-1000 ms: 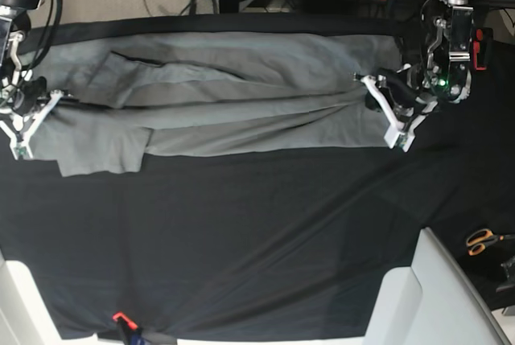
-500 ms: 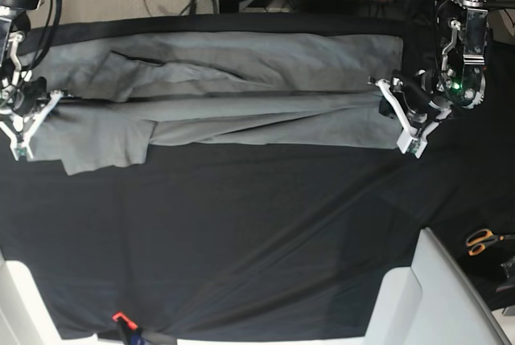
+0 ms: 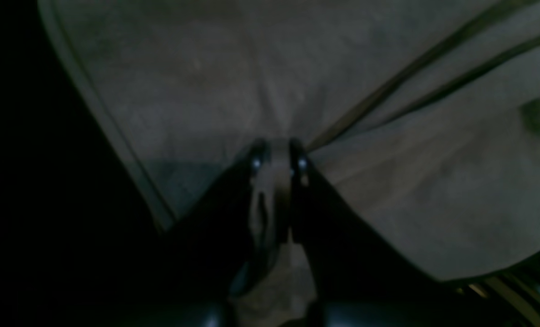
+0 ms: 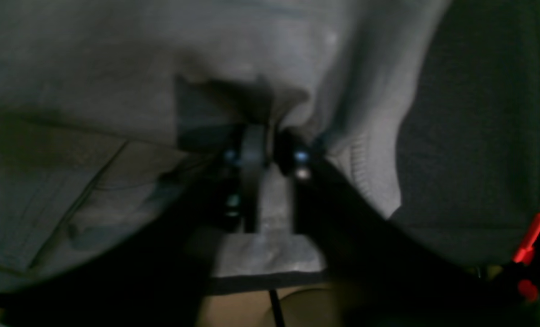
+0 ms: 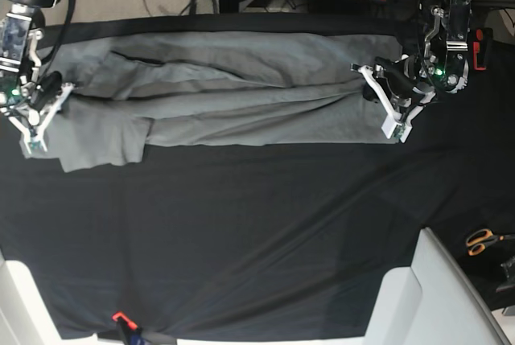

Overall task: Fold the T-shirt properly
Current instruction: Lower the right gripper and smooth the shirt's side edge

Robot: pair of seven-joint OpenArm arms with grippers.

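Black cloth [image 5: 241, 232] covers the whole table, and the T-shirt [image 5: 241, 96] lies along its far edge as a long grey band, folded lengthwise. Since a second ago its hem end has gone slack again and my right gripper [image 4: 265, 150] has begun to part at the collar, though fabric still sits between those jaws; I judge this fold laid. My left gripper [image 3: 276, 159] stays clenched on the hem, wrist low over the cloth, right arm angled in from the table's corner.
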